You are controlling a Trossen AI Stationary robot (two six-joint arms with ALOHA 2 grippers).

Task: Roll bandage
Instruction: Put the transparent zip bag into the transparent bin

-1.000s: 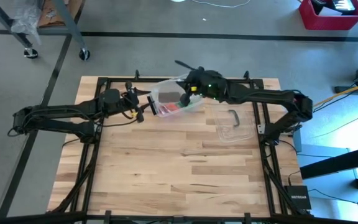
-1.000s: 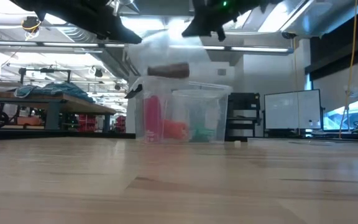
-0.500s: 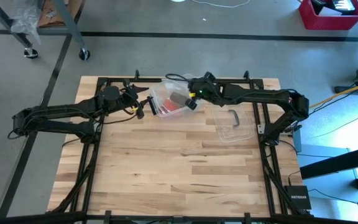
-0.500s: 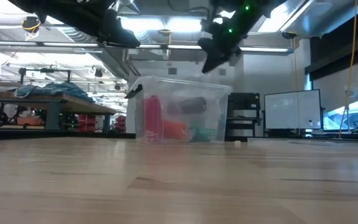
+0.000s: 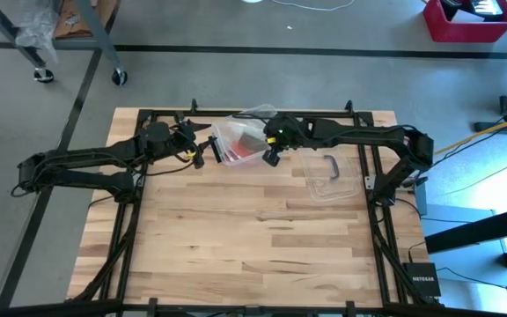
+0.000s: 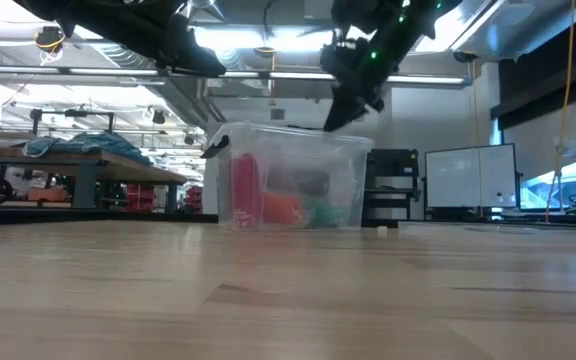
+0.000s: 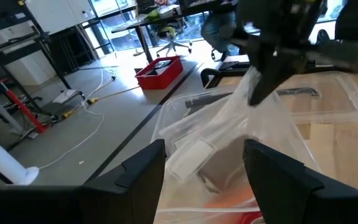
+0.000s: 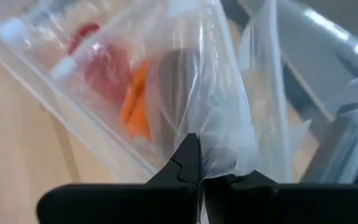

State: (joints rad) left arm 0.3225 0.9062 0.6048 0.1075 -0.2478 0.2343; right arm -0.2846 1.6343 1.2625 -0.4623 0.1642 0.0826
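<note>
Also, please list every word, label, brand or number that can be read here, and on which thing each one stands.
"NETGEAR": on the small black box below the table's right corner, high view; small, only just readable.
Red bin at the top right: no readable text.
Clear box, bag and both arms: no readable text.

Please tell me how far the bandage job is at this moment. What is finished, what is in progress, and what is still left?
Done: the bandage is a small brown roll, inside the clear plastic bag in the clear box. In hand: the right gripper is shut on the bag over the box; the left gripper waits open beside it. Left, probably: releasing the bag and fitting the lid, which lies on the table.
</note>
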